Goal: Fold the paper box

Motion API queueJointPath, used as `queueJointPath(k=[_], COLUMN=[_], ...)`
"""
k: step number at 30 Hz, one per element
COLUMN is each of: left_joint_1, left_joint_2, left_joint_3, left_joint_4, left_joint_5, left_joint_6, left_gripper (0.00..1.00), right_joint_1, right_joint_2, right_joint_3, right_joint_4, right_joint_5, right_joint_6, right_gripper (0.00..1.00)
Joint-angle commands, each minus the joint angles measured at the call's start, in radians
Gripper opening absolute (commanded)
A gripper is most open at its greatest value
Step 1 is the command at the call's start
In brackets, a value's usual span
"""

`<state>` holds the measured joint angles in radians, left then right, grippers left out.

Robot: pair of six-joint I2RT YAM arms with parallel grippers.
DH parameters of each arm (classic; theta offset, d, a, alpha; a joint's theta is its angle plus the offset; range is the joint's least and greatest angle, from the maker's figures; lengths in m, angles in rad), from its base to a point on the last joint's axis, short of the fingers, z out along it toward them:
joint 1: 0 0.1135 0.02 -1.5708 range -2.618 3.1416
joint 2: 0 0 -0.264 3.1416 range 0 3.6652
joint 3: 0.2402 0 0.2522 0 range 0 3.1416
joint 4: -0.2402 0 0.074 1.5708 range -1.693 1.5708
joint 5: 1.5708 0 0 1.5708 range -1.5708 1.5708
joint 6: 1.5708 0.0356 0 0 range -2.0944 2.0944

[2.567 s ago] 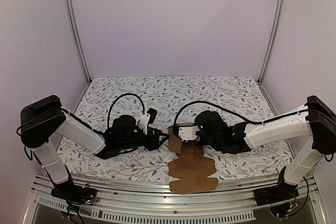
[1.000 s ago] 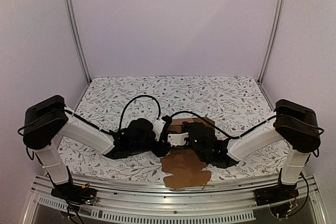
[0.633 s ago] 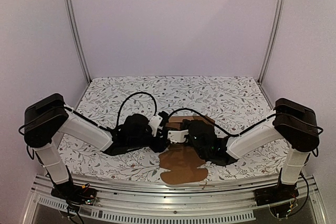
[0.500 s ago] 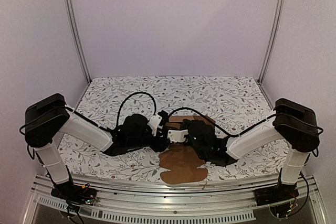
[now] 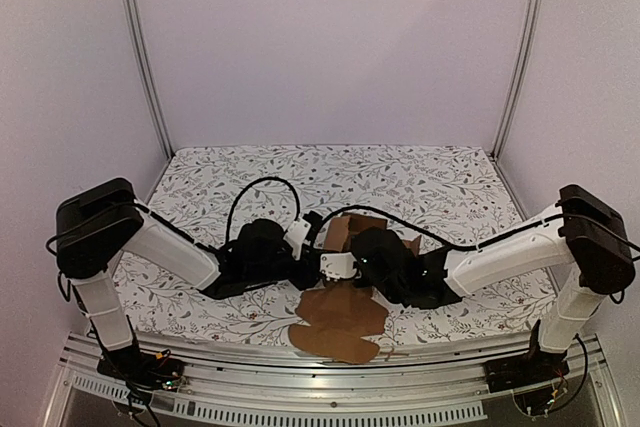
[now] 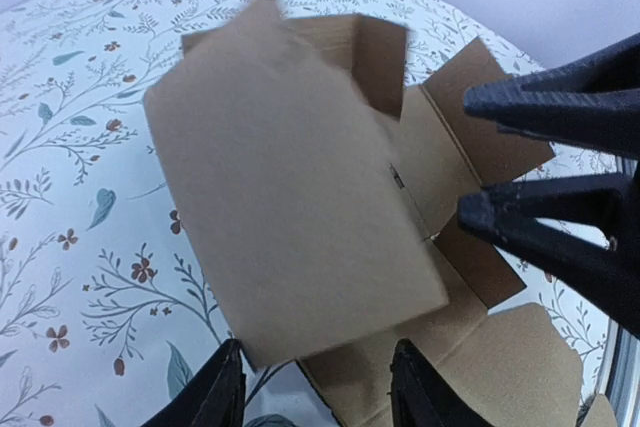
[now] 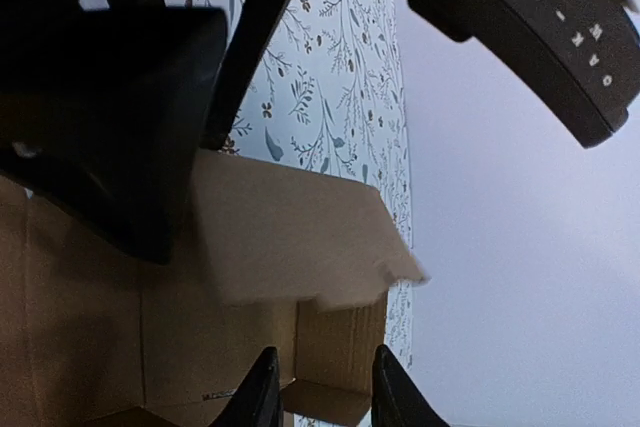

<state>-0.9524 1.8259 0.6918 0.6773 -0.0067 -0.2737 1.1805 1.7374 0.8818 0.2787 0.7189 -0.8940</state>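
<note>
in the top view the left gripper point(image 5: 312, 255) and right gripper point(image 5: 330, 261) crowd together over the paper box point(image 5: 340, 321). their fingertips are too small and dark to tell apart, and the middle of the box is hidden beneath them. in the left wrist view the raised panel is blurred, that gripper's own fingers point(image 6: 222, 397) are cut off by the bottom edge, and the right gripper's fingers point(image 6: 550, 107) run off the right edge. in the right wrist view the dark mass at upper left, probably the left gripper, is out of focus and cropped by the frame.
</note>
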Motion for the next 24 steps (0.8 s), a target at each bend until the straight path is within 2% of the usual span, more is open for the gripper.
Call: queueJointPath(k=[1, 5, 11, 13, 18, 22, 24], left_joint_1=[0.012, 0.012, 0.018, 0.027, 0.096, 0.133, 0.151], left_joint_2=[0.032, 0.041, -0.028, -0.076, -0.103, -0.029, 0.017], left_joint_3=[0.030, 0.035, 0.032, 0.055, 0.241, 0.455, 0.529], left_joint_4=[0.046, 0.048, -0.033, -0.149, -0.550, -0.854, -0.937], left_joint_5=[0.030, 0.036, -0.025, -0.121, -0.188, -0.168, -0.151], left_joint_6=[-0.001, -0.001, -0.049, -0.116, -0.203, -0.175, -0.172], left_gripper=[0.49, 0.48, 0.51, 0.55, 0.56, 0.57, 0.57], right_joint_1=[0.008, -0.031, -0.156, -0.234, -0.380, -0.461, -0.491], right_joint_2=[-0.048, -0.060, -0.159, -0.178, -0.198, -0.200, -0.203], right_joint_3=[0.052, 0.089, 0.178, 0.217, 0.261, 0.282, 0.284], right_joint_4=[-0.272, -0.366, -0.576, -0.656, -0.690, -0.733, -0.748], right_joint_5=[-0.111, -0.159, -0.375, -0.467, -0.587, -0.650, -0.672], right_joint_6=[0.155, 0.207, 0.307, 0.351, 0.480, 0.545, 0.562], right_gripper=[0.33, 0.36, 0.40, 0.41, 0.43, 0.47, 0.52])
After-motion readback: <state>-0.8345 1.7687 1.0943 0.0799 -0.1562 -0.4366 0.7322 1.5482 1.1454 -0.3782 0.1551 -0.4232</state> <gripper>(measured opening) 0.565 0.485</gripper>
